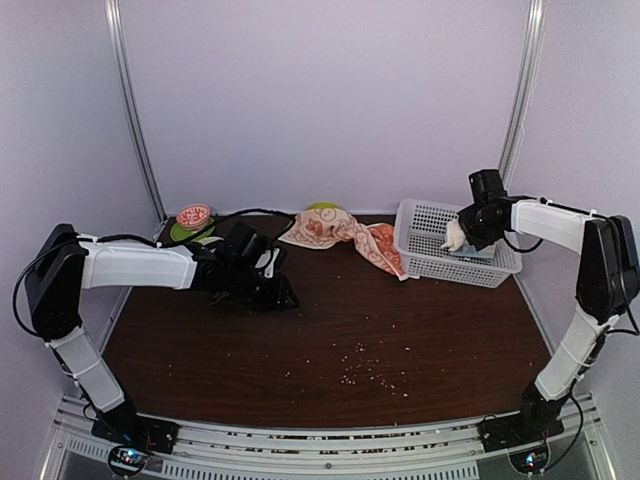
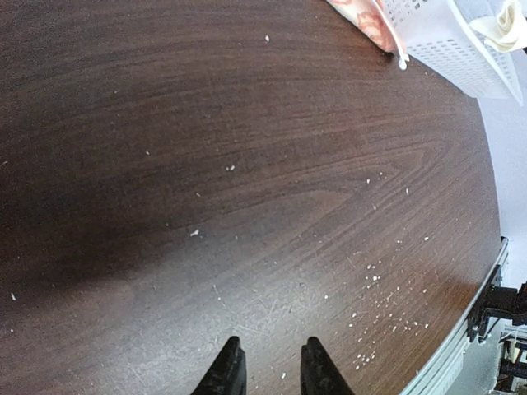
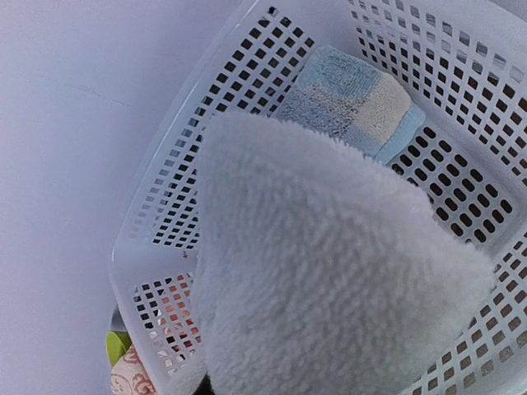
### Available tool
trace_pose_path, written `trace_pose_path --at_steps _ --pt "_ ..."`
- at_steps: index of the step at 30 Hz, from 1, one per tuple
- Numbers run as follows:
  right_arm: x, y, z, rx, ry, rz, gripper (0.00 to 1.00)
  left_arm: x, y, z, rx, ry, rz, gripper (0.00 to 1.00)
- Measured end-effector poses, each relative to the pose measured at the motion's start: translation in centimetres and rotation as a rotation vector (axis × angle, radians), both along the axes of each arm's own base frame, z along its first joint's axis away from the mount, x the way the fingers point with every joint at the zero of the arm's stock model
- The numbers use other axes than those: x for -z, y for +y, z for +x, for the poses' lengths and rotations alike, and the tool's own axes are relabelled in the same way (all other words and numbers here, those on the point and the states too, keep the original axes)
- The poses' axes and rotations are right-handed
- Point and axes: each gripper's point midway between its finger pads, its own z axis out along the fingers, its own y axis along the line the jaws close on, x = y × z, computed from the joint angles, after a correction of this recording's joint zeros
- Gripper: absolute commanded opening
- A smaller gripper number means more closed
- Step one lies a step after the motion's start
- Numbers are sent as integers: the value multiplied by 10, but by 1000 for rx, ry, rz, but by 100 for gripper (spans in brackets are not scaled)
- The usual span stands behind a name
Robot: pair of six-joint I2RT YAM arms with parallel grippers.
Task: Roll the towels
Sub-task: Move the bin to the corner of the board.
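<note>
The cream-white towel (image 3: 329, 280) hangs bunched from my right gripper (image 1: 468, 232), which is shut on it just above the white basket (image 1: 430, 262). It fills the right wrist view and hides the fingers there. The peach-orange rabbit-print towel (image 1: 345, 232) lies crumpled on the brown table at the back, one end against the basket's left wall. My left gripper (image 2: 272, 362) hovers low over bare wood at mid-left, well apart from both towels. Its fingers stand a little apart with nothing between them.
A folded pale blue-white cloth (image 3: 354, 99) lies on the basket's floor. At the back left sit a red dish on a green plate (image 1: 193, 218), and a green item (image 1: 322, 207) behind the printed towel. White crumbs (image 1: 370, 375) dot the table's front middle.
</note>
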Motion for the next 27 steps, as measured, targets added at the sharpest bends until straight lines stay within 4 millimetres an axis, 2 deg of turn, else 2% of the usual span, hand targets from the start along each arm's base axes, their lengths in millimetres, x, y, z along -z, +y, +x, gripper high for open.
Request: trace_pose_path --at_steps 5,15,23,27 --pt "32 -12 1 78 58 7 0 3 0 8 5 18 4 23" --pt "76 -29 1 161 151 13 0 2 9 20 -7 41 6 23" --pt "78 -41 14 193 149 23 0 7 6 27 -7 56 4 23" --pt "80 -43 14 187 155 21 0 9 7 29 -7 62 6 23"
